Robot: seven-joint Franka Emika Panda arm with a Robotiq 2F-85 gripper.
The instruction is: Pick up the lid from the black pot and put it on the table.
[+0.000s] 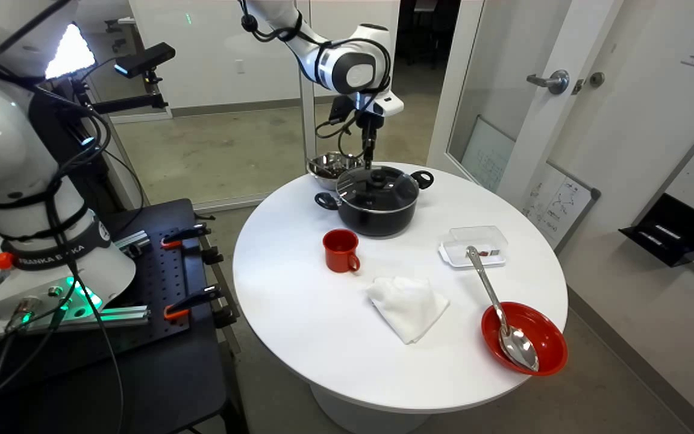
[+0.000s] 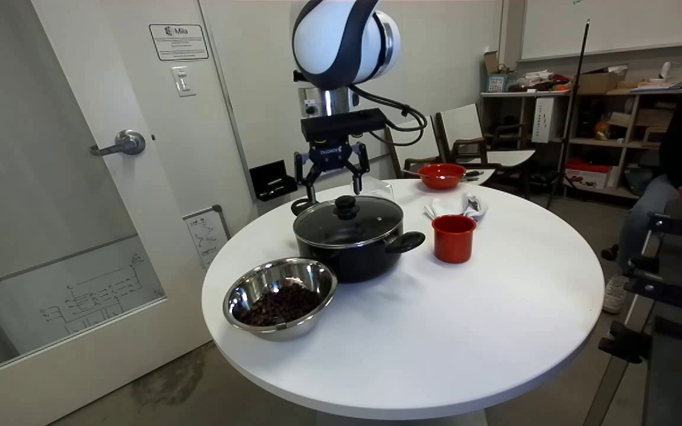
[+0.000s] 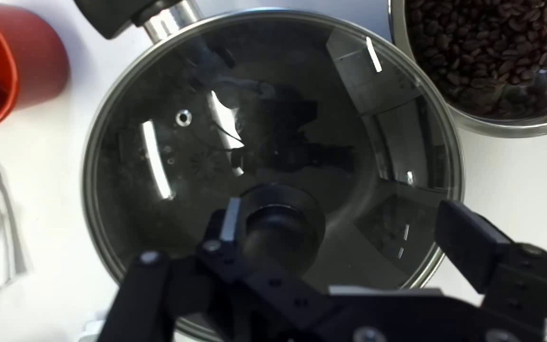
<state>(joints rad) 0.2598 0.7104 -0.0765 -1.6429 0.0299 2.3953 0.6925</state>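
Sitting at the far edge of the white table [image 1: 317,325], leftmost on it in an exterior view: shiny metal bowl [image 1: 326,184], dark beans [image 3: 492,57] inside. Table is round, so edges only, no corners. Next, a red mug [image 1: 338,259], nearer the left edge than the right. Then the gripper [image 2: 334,196], pointing down over the black pot [image 1: 380,223] near the far edge; fingers [image 3: 230,221] spread, nothing held. Whether a tip touches glass, cannot tell. Lid [image 1: 377,193] is on the pot, not yet lifted.

Main worry: aim. Wrist view puts the black knob [image 2: 347,206] close to one finger and well apart from its mate, so closing would likely push one-sided and skid the lid over the pot. Shallow bite on a rounded knob could slip, glass tilting or dropping; a swing toward the metal bowl might spill beans.

Lid: round, see-through glass, dark over the pot's inside, thin metal rim, small ringed vent hole, bright streaks reflected. Looks level.

Further right: crumpled white cloth [image 1: 410,307], see-through box [image 1: 488,236], then a red bowl [image 1: 550,337] at the right edge, spoon [image 1: 518,348] in it, handle reaching back toward the box.
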